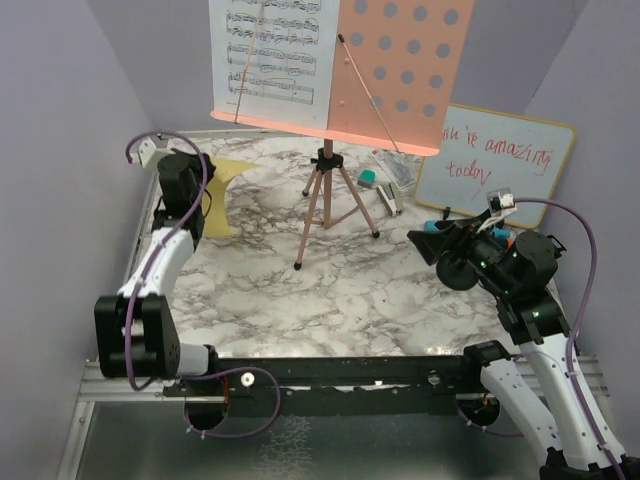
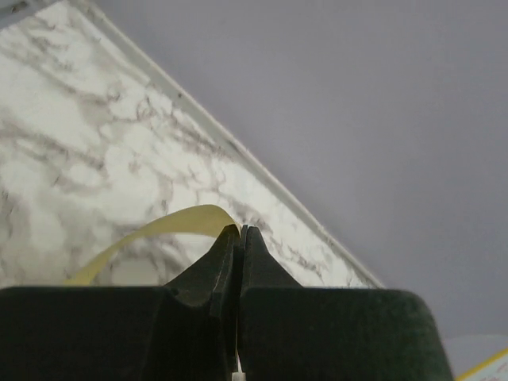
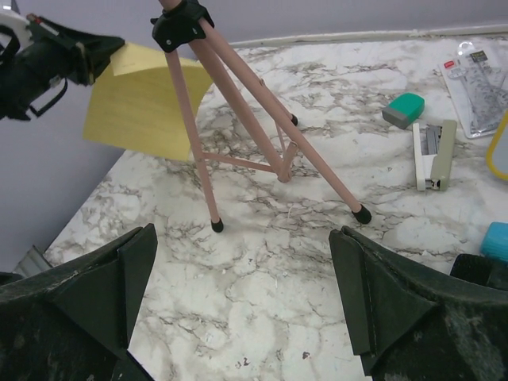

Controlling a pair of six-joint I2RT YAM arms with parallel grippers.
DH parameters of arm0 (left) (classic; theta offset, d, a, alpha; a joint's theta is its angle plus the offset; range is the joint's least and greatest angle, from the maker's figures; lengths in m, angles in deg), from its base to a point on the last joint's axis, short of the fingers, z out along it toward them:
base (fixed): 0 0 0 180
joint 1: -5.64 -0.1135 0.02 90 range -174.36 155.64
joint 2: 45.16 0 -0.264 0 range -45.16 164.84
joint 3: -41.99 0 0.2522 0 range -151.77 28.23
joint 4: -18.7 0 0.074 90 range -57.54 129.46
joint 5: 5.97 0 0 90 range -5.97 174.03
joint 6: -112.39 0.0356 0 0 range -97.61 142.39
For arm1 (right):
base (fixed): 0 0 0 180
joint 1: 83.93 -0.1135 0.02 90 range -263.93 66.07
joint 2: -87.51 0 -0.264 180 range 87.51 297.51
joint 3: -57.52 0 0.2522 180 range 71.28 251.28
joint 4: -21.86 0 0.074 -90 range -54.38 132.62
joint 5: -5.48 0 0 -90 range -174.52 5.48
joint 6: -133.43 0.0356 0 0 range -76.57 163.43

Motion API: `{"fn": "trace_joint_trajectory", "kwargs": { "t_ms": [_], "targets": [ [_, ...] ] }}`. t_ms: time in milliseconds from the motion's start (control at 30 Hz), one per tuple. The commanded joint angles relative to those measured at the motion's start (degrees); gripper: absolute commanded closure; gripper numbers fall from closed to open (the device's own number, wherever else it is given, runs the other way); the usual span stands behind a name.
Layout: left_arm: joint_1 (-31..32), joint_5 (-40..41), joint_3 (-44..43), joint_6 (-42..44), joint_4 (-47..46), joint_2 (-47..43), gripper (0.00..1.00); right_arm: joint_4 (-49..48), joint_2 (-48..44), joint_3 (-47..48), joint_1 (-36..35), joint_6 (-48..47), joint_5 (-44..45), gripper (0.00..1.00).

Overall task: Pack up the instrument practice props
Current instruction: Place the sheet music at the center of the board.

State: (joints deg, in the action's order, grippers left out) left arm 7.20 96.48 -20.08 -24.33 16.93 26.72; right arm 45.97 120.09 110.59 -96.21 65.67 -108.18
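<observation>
Pink music stand (image 1: 395,58) upright on tripod legs (image 3: 188,119), back-centre of marble table (image 1: 330,300); sheet music (image 1: 275,50) on its rack. Right gripper (image 3: 242,238) spread wide, empty, facing legs, well apart from them. Left gripper (image 2: 240,232) pinched on yellow sheet (image 3: 139,107) near table's left edge. Judged step: carry yellow sheet with left gripper. Next move: lay the sheet down on the table.

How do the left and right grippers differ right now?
The left gripper is shut, its fingers pinching a yellow sheet; the right gripper is wide open and empty. The left gripper sits by the left wall; the right gripper faces the tripod of the pink music rack. Both have black fingers and hang above the marble table.
</observation>
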Motion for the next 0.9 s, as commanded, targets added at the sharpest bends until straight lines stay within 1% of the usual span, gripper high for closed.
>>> {"fn": "trace_joint_trajectory", "kwargs": {
  "t_ms": [0, 67, 133, 167, 233, 400, 600, 767, 867],
  "targets": [
    [-6.96, -11.67, -16.89, 1.59, -7.19, 13.16, 1.0, 0.22, 0.38, 0.44, 0.28, -1.47, 0.9, 0.02],
    [-8.08, -13.95, -25.26, 3.68, -4.15, 17.56, 1.0, 0.33, 0.31, 0.57, 0.28, -1.66, 0.86, 0.02],
    [-8.21, -14.46, -30.59, 6.25, -1.56, 19.27, 1.0, 0.37, -0.06, 0.38, 0.26, -1.97, 1.16, 0.02],
    [-8.23, -14.3, -31.62, 6.97, -1.14, 19.37, 1.0, 0.34, -0.31, 0.2, 0.29, -2.09, 1.38, 0.02],
    [-8.24, -13.01, -30.81, 7.26, -1.31, 18.42, 1.0, -0.08, -0.45, -0.12, 0.24, -2.28, 1.87, 0.02],
    [-8.24, -10.72, -21.01, 4.19, -5.07, 16.73, 1.0, -0.43, 0.58, -0.07, 0.25, -2.21, 1.11, 0.02],
    [-8.24, -8.09, -3.17, -7.25, -16.83, 16.77, 1.0, 0.37, -0.06, -0.26, 0.28, -2.29, 1.22, 0.02],
    [-7.24, -6.48, 6.09, -16.03, -24.59, 20.3, 1.0, 0.76, -0.76, -0.51, 0.24, -2.46, 1.95, 0.02],
    [-6.09, -2.62, 10.53, -19.59, -27.75, 21.7, 1.0, 0.97, -0.59, -0.33, 0.3, -2.46, 1.93, 0.01]
  ]
}}
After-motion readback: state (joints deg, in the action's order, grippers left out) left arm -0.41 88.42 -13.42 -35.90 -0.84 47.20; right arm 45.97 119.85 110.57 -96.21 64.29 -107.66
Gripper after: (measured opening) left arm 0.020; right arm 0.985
